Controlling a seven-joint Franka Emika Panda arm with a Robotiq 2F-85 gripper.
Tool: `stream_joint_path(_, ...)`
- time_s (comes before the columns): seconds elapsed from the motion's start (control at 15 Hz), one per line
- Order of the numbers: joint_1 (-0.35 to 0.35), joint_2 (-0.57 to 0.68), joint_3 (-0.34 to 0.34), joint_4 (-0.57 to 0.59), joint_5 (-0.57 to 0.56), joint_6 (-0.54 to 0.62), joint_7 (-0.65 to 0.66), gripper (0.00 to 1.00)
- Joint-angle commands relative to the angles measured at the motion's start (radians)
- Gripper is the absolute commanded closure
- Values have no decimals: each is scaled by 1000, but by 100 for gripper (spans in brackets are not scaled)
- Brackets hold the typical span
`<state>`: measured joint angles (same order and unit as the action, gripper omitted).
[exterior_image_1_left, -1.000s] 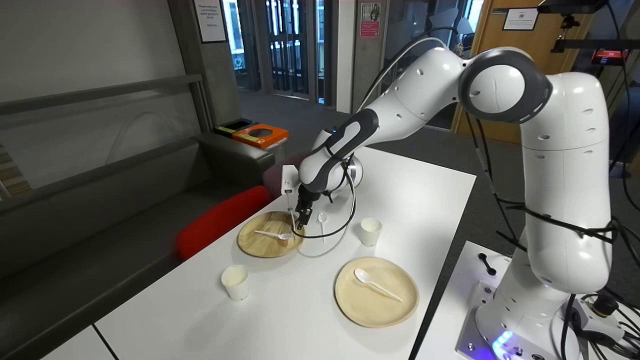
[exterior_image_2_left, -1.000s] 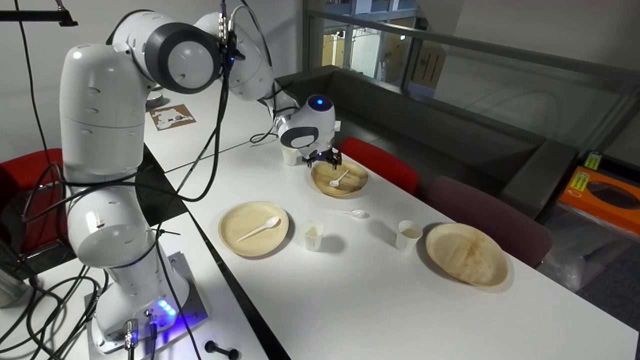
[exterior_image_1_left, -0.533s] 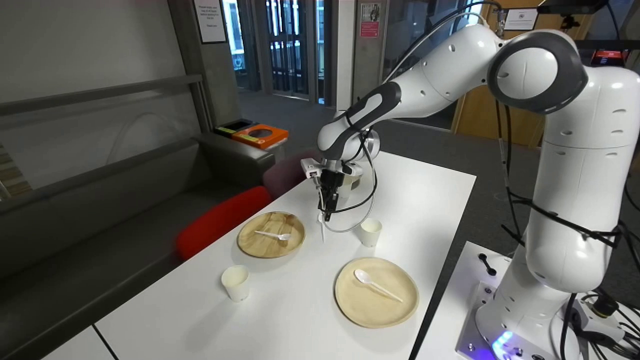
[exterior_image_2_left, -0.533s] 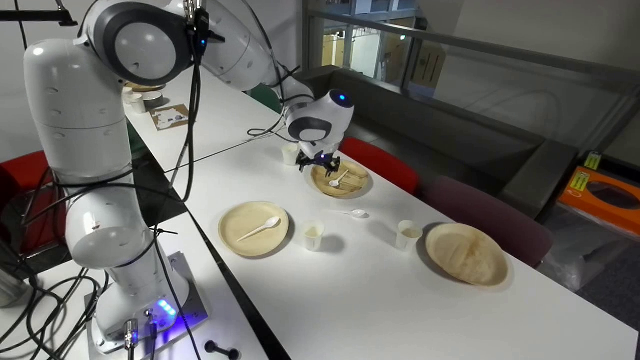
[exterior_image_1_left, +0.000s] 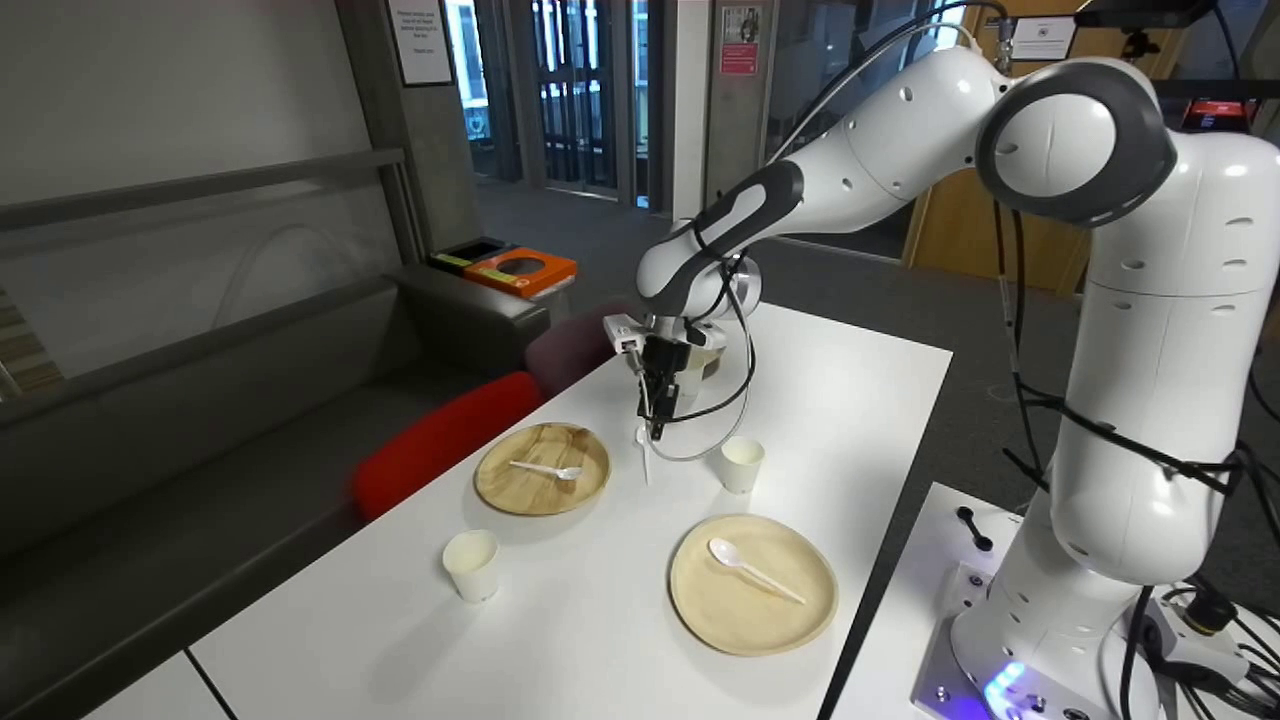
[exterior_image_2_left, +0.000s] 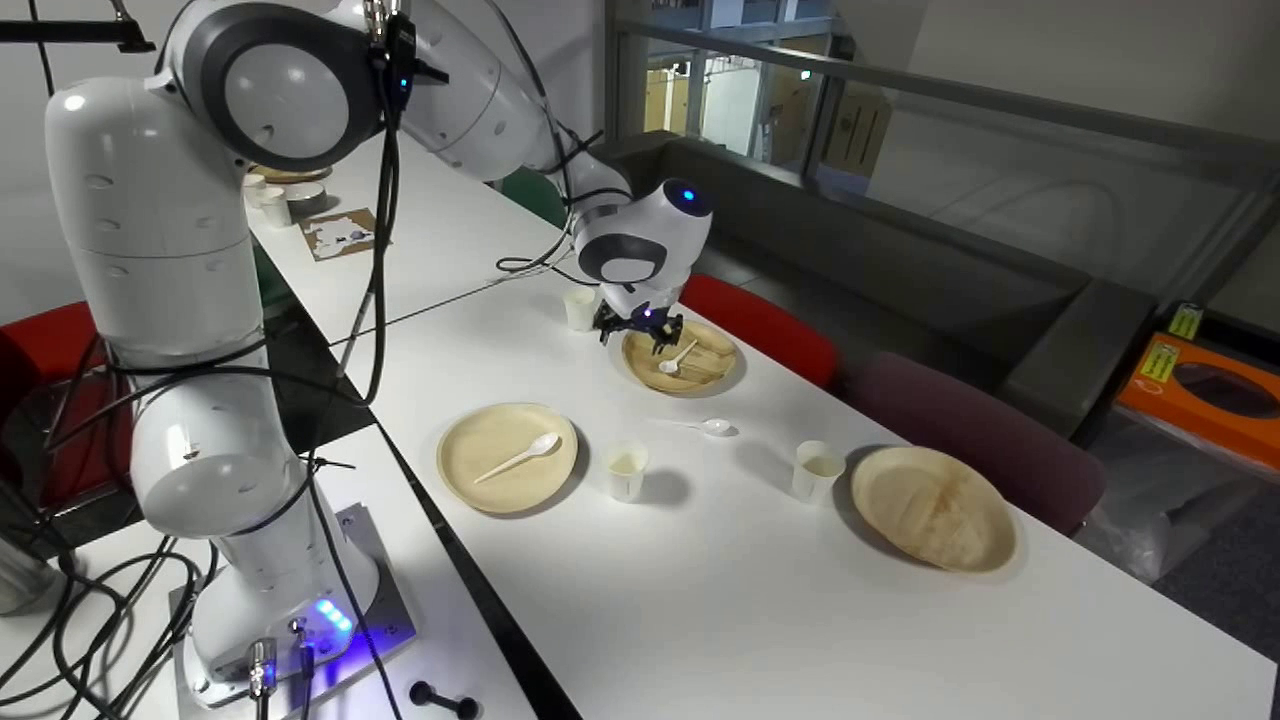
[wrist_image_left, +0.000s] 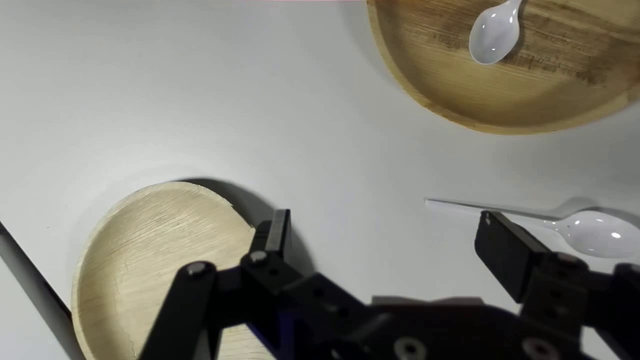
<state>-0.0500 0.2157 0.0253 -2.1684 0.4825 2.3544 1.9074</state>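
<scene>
My gripper (wrist_image_left: 383, 217) stands open above the white table, nothing between its fingers; both exterior views show it raised, its black jaws (exterior_image_2_left: 637, 338) apart. Closest to it in the wrist view is a loose white spoon (wrist_image_left: 600, 234), lying on the table partly behind the right finger. A brown wooden plate (wrist_image_left: 520, 110) holding a white spoon (wrist_image_left: 495, 35) appears at the upper right. Lower left, the left finger overlaps a paler round plate (wrist_image_left: 125, 265); in an exterior view a white spoon (exterior_image_1_left: 727, 552) lies on that plate.
Pale cups stand on the table: one cup (exterior_image_1_left: 741, 465) near the paler plate, another cup (exterior_image_1_left: 472, 565) at the near left, a third cup (exterior_image_2_left: 817, 470) beside an empty plate (exterior_image_2_left: 930, 515). Chairs, including a red chair (exterior_image_2_left: 760, 325), and a grey sofa line the far edge.
Over the last second the arm has drawn back toward its base, and the gripper has shifted off the brown plate's edge. During the latest half second it hardly moves; jaws stay open.
</scene>
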Motion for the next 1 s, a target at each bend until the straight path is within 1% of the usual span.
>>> stream_joint_path(0.0, 17, 0, -18, 1, 4, -3, -2, 0)
stream_joint_path(0.13, 13, -3, -17, -2, 15, 5, -26, 0)
stream_joint_path(0.2, 24, -5, -22, -21, 36, 87, 34, 0)
stream_joint_path(0.4, 26, 26, -21, -31, 108, 263, 88, 0)
stream_joint_path(0.53, 30, 52, -29, -32, 126, 364, 139, 0)
stream_joint_path(0.8, 50, 125, -63, -33, 102, 607, 248, 0)
stream_joint_path(0.87, -16, 127, -13, -13, 100, 537, 79, 0)
stream_joint_path(0.93, -42, 135, 8, 2, 99, 508, 11, 0)
